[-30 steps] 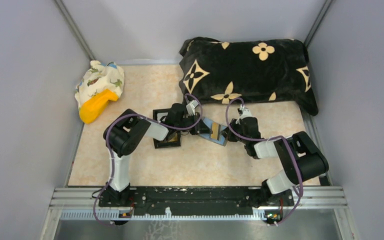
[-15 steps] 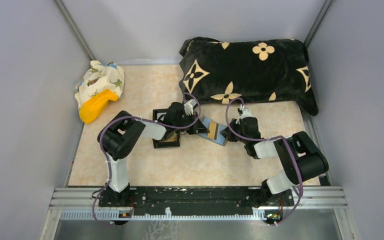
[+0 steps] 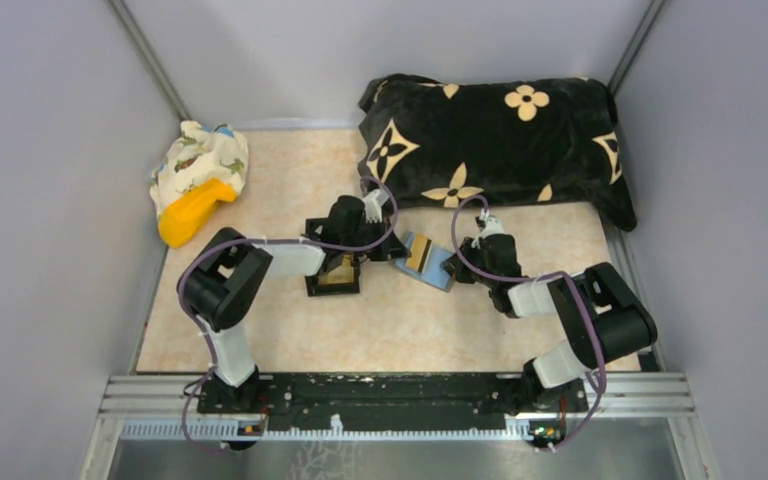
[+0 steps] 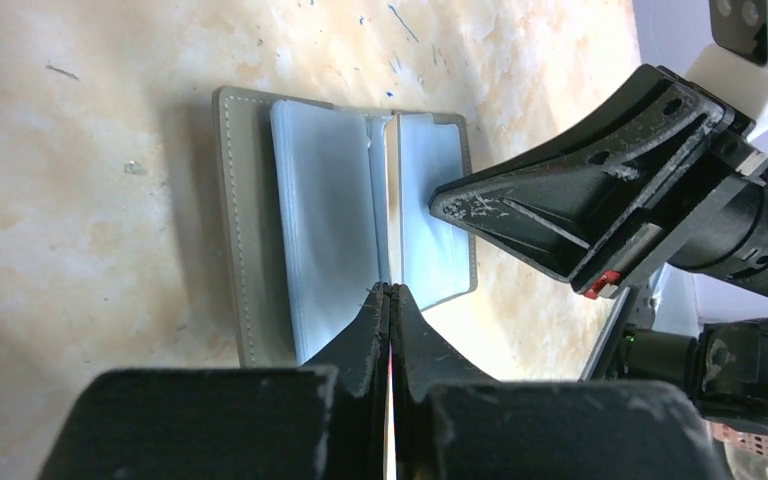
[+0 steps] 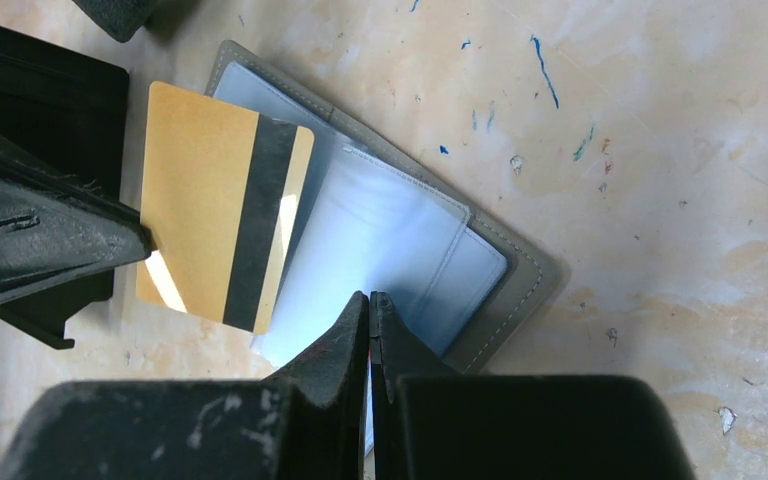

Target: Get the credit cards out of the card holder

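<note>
The grey card holder (image 3: 438, 268) lies open on the table with its light-blue inner face up; it also shows in the left wrist view (image 4: 325, 215) and the right wrist view (image 5: 410, 235). My left gripper (image 3: 398, 251) (image 4: 390, 291) is shut on a gold credit card (image 3: 421, 255) with a black stripe (image 5: 222, 205). It holds the card by its left edge, all four corners showing, over the holder's left part. My right gripper (image 3: 456, 269) (image 5: 370, 298) is shut on the holder's near light-blue flap.
A black box (image 3: 334, 277) with gold compartments sits under my left arm, just left of the holder (image 5: 35, 90). A black flowered pillow (image 3: 490, 140) lies at the back. A patterned cloth with an orange object (image 3: 196, 180) lies at the back left.
My left gripper has drawn back up and to the left with the gold card, so more of the card shows outside the holder. The right gripper has stayed in place.
</note>
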Tool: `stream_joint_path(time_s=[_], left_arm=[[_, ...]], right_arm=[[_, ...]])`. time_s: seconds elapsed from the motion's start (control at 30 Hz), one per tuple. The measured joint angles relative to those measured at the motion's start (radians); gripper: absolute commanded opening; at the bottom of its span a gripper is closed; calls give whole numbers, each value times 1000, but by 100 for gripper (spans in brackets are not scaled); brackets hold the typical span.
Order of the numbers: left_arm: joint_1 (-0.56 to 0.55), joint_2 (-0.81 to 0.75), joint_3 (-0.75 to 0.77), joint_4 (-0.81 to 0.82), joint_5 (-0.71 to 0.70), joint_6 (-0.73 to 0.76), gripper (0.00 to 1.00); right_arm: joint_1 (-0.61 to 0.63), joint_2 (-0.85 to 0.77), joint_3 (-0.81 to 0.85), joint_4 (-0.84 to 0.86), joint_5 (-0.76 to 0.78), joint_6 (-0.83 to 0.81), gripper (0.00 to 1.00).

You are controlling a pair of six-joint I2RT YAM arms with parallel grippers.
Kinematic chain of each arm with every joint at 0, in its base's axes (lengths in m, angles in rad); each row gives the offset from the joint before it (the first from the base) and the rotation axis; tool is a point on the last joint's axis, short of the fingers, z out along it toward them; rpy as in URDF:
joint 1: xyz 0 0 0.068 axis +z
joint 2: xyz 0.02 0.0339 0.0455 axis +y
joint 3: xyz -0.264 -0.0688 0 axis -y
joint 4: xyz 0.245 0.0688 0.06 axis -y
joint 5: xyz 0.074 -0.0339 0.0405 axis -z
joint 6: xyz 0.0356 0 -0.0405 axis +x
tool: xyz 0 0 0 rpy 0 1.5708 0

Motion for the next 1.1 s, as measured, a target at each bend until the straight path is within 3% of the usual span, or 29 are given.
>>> stream_joint_path(time_s=[0.3,0.6,0.67,0.87,1.1], left_arm=[[5,15,-6,13,4,5,0],[30,-140,-67,54,-29,25,0],[34,-169,-101,103,-28,24,0],[36,-190,-187,231,4,13,0],[37,-190,-252,428,102,-63,0]], right_arm=[[0,0,0,0,0,-1,0],[0,-5,-14,23,-22,-1,0],[0,-23,-37,39,-41,0,8],[-30,-106,-99,164,-166,46,45],[-85,-162,-121,383,-337,132,50]])
